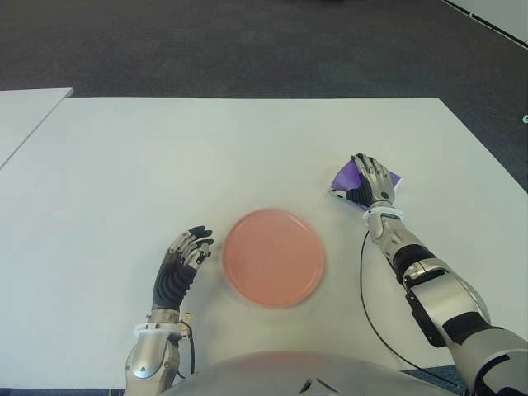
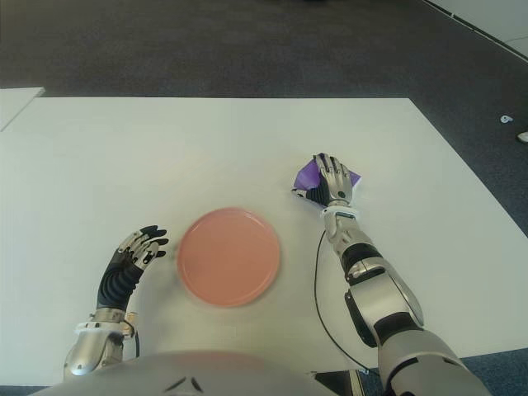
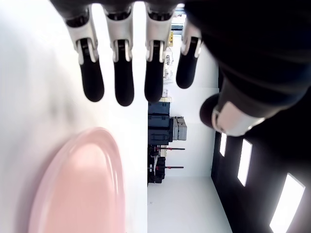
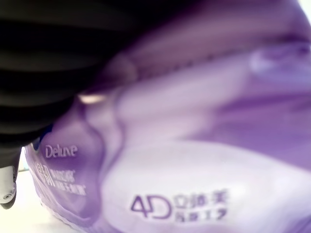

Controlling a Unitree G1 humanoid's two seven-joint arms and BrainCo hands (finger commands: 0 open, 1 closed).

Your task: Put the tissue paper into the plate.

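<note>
Right hand: the right hand [image 1: 369,181] lies palm-down over the purple plastic pack of tissue paper [image 4: 194,160], reached out to the robot's right of the plate. From the head views the fingers drape forward across the pack; whether they have closed around it I cannot tell, since the wrist view is filled by the purple wrapper pressed close to the palm.

Tissue pack: it sits on the white tabletop [image 1: 247,148], with purple corners showing on either side of the hand. It looks soft and crinkly, so it will likely deform under a squeeze. It is not lifted, as far as the views show.

Plate: the round salmon-pink plate [image 1: 273,257] sits near the robot's front edge, between the two hands, apart from the pack, and holds nothing.

Left hand: the left hand [image 1: 184,254] shows just beside the plate's left rim, fingers extended and relaxed, holding nothing.

Progress: early stage by my reading. The reach to the pack is made; securing the grasp, lifting, carrying it across to the plate and letting go are all left.
</note>
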